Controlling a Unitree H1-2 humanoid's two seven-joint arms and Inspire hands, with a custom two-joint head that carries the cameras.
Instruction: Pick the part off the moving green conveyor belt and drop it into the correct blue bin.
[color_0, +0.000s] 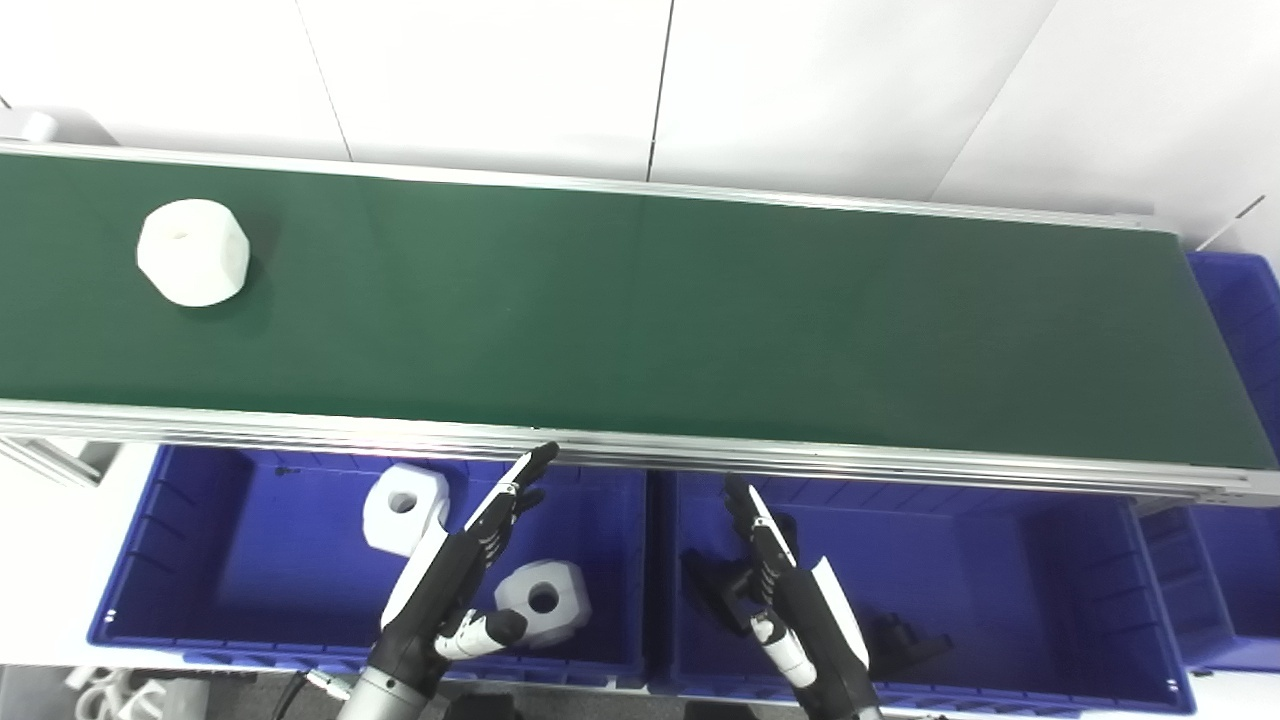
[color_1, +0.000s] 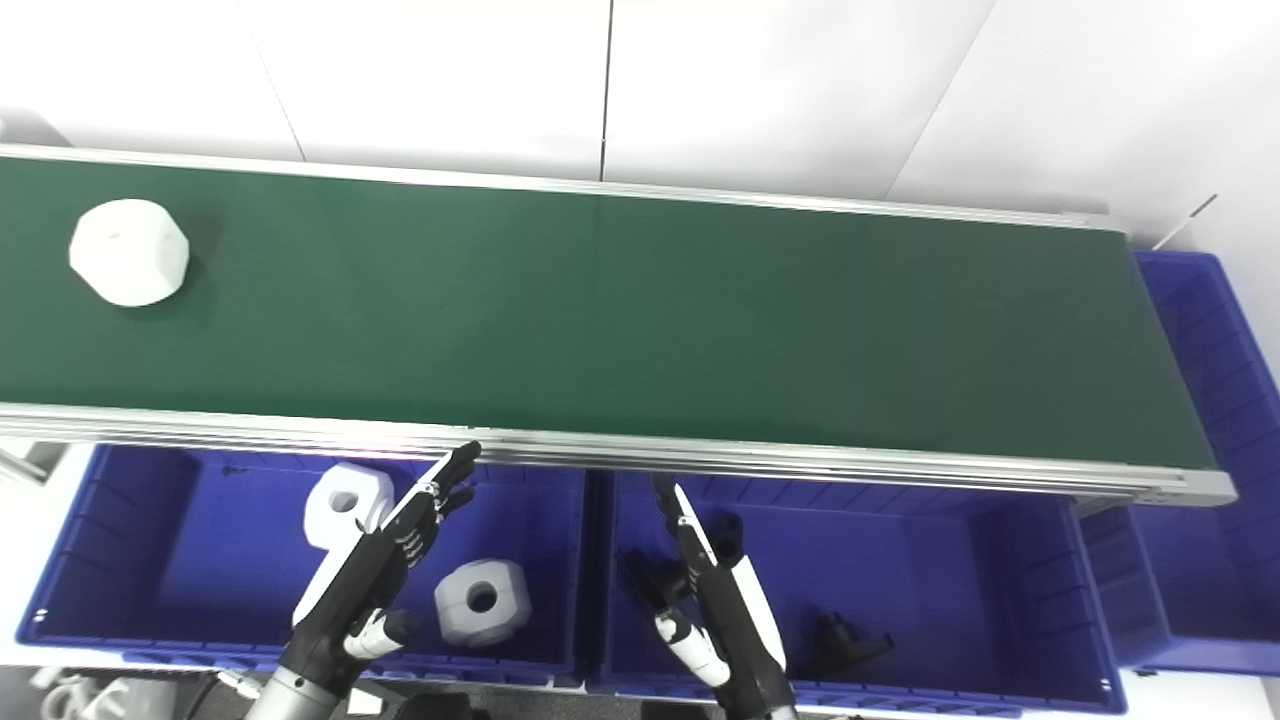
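Wide open green belt (color_0: 700, 320) right of the white part (color_0: 193, 251), nothing standing on it there. Its near aluminium rail (color_0: 800, 462) edges the belt's front, both hands' fingertips just below it. Under the rail, white pieces (color_0: 545, 600) and black pieces (color_0: 905, 640) lie on the bin floors

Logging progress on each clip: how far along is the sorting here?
Done: two white parts lie in the left blue bin, dark parts in the middle bin. In hand: nothing; the left hand and right hand hover open over the bins. Left: a white part rides the green belt, unpicked.
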